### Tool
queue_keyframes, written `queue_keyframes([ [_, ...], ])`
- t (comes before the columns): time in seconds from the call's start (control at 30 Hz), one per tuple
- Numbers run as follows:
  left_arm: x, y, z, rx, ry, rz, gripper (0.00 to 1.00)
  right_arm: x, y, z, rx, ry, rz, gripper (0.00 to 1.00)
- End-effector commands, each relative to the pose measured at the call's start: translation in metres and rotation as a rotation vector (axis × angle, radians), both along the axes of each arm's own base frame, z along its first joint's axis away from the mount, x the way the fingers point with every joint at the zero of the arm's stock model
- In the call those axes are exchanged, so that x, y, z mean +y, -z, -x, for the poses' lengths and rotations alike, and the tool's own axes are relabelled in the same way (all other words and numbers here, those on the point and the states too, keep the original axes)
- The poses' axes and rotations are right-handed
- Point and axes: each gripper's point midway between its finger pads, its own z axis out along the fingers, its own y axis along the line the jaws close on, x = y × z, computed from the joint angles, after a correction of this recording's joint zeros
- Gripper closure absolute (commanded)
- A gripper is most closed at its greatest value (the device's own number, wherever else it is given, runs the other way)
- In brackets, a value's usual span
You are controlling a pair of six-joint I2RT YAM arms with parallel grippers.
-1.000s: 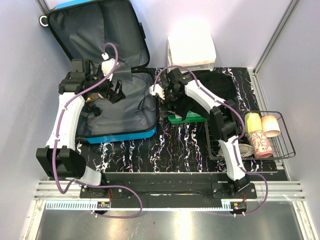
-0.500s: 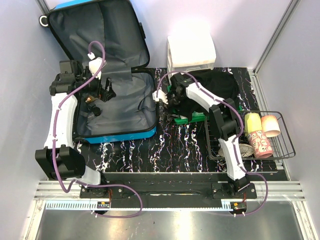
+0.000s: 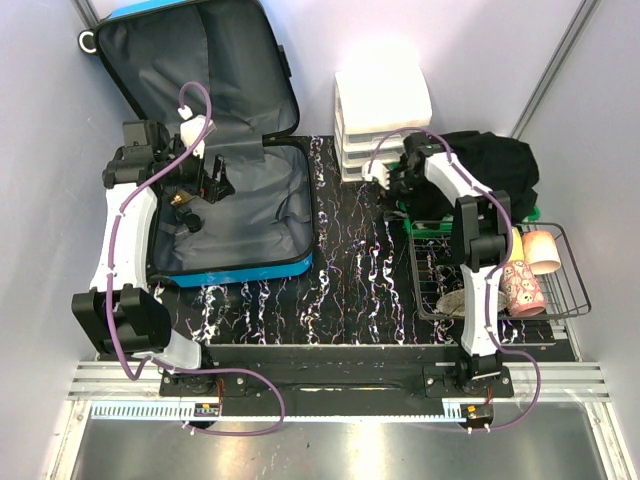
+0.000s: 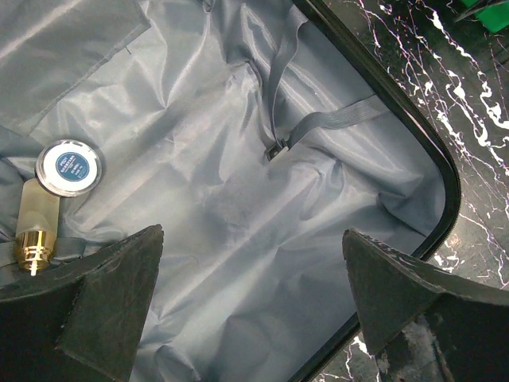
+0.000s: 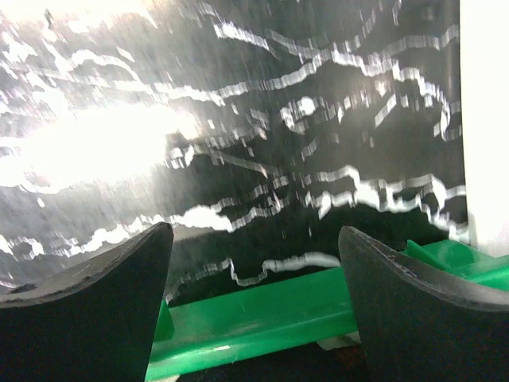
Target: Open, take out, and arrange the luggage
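Top external view: the luggage (image 3: 240, 268), a small bright blue hard-shell suitcase, lies open at the left of the black marbled tabletop (image 3: 350, 290), its lid leaning back. The left hand (image 3: 214, 181) hovers over the grey lining, fingers spread and empty, near a round lidded jar (image 4: 70, 165) and a frosted gold-capped bottle (image 4: 36, 227). The right hand (image 3: 396, 180), fingers also spread and seemingly empty in its blurred wrist view, hangs just over the green plastic tray (image 5: 262, 318).

Blue luggage (image 3: 225, 268) open flat, lid raised, table's left.
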Motion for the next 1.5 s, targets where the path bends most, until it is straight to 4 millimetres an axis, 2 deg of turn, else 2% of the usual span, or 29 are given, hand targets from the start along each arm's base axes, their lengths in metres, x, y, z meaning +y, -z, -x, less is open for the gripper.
queue_keyframes([
  [0.0, 0.001, -0.012, -0.010, -0.048, -0.005, 0.005, 0.01, -0.075, -0.001, 0.008, 0.039, 0.121, 0.143, 0.07],
  [0.03, 0.002, -0.012, -0.011, -0.041, -0.015, 0.006, 0.01, -0.088, 0.000, 0.007, 0.042, 0.145, 0.149, 0.07],
  [0.17, 0.004, -0.008, -0.013, -0.029, -0.028, 0.002, 0.01, -0.119, -0.003, 0.002, 0.035, 0.211, 0.160, 0.07],
  [0.23, 0.006, -0.010, -0.016, -0.050, -0.038, -0.001, 0.01, -0.129, -0.005, -0.002, 0.031, 0.240, 0.160, 0.06],
  [0.27, 0.010, -0.010, -0.018, -0.058, -0.068, -0.017, 0.01, -0.143, -0.006, -0.006, 0.027, 0.279, 0.155, 0.07],
  [0.37, 0.022, -0.014, -0.029, -0.106, -0.157, -0.031, 0.01, -0.149, -0.017, -0.016, 0.018, 0.351, 0.113, 0.06],
  [0.47, 0.025, -0.023, -0.034, -0.147, -0.200, 0.010, 0.01, -0.139, -0.039, -0.026, 0.002, 0.406, 0.029, 0.05],
  [0.57, 0.029, -0.031, -0.039, -0.183, -0.276, 0.058, 0.01, -0.117, -0.079, -0.032, -0.005, 0.449, -0.125, 0.04],
  [0.63, 0.029, -0.030, -0.039, -0.163, -0.273, 0.055, 0.01, -0.100, -0.121, -0.037, -0.014, 0.492, -0.259, 0.04],
  [0.7, 0.023, -0.027, -0.038, -0.138, -0.232, 0.067, 0.01, -0.088, -0.155, -0.037, 0.011, 0.560, -0.371, 0.05],
  [0.77, 0.021, -0.029, -0.039, -0.126, -0.236, 0.090, 0.01, -0.079, -0.200, -0.047, -0.051, 0.598, -0.490, 0.07],
  [0.8, 0.020, -0.027, -0.042, -0.108, -0.250, 0.110, 0.01, -0.076, -0.213, -0.048, -0.003, 0.684, -0.560, 0.06],
  [0.83, 0.020, -0.029, -0.044, -0.106, -0.258, 0.119, 0.01, -0.075, -0.227, -0.052, -0.015, 0.716, -0.605, 0.06],
  [0.87, 0.020, -0.028, -0.046, -0.101, -0.265, 0.126, 0.01, -0.079, -0.256, -0.066, -0.118, 0.744, -0.661, 0.06],
  [0.9, 0.020, -0.026, -0.048, -0.085, -0.281, 0.144, 0.01, -0.079, -0.264, -0.071, -0.085, 0.837, -0.729, 0.07],
  [0.93, 0.021, -0.029, -0.051, -0.091, -0.292, 0.151, 0.01, -0.089, -0.288, -0.085, -0.192, 0.884, -0.777, 0.08],
  [1.0, 0.022, -0.027, -0.055, -0.077, -0.308, 0.160, 0.01, -0.100, -0.305, -0.098, -0.246, 0.981, -0.841, 0.13],
  [1.03, 0.023, -0.030, -0.057, -0.082, -0.311, 0.160, 0.01, -0.111, -0.307, -0.110, -0.288, 1.052, -0.857, 0.14],
  [1.1, 0.025, -0.029, -0.060, -0.081, -0.325, 0.159, 0.01, -0.115, -0.320, -0.120, -0.312, 1.084, -0.892, 0.16],
  [1.17, 0.026, -0.028, -0.061, -0.078, -0.335, 0.157, 0.01, -0.126, -0.302, -0.139, -0.300, 1.201, -0.877, 0.20],
  [1.2, 0.027, -0.027, -0.062, -0.075, -0.338, 0.156, 0.01, -0.125, -0.322, -0.143, -0.327, 1.199, -0.904, 0.21],
  [1.23, 0.028, -0.027, -0.063, -0.075, -0.346, 0.156, 0.01, -0.127, -0.292, -0.153, -0.271, 1.251, -0.853, 0.23],
  [1.27, 0.032, -0.026, -0.064, -0.075, -0.366, 0.146, 0.01, -0.127, -0.289, -0.158, -0.263, 1.263, -0.850, 0.25],
  [1.3, 0.035, -0.024, -0.066, -0.073, -0.386, 0.139, 0.01, -0.126, -0.305, -0.160, -0.281, 1.256, -0.879, 0.26],
  [1.33, 0.036, -0.023, -0.066, -0.071, -0.395, 0.136, 0.01, -0.127, -0.289, -0.167, -0.252, 1.280, -0.861, 0.27],
  [1.37, 0.039, -0.023, -0.067, -0.073, -0.407, 0.129, 0.01, -0.125, -0.293, -0.169, -0.255, 1.275, -0.877, 0.27],
  [1.47, 0.042, -0.020, -0.064, -0.071, -0.416, 0.121, 0.01, -0.116, -0.284, -0.174, -0.248, 1.245, -0.870, 0.29],
])
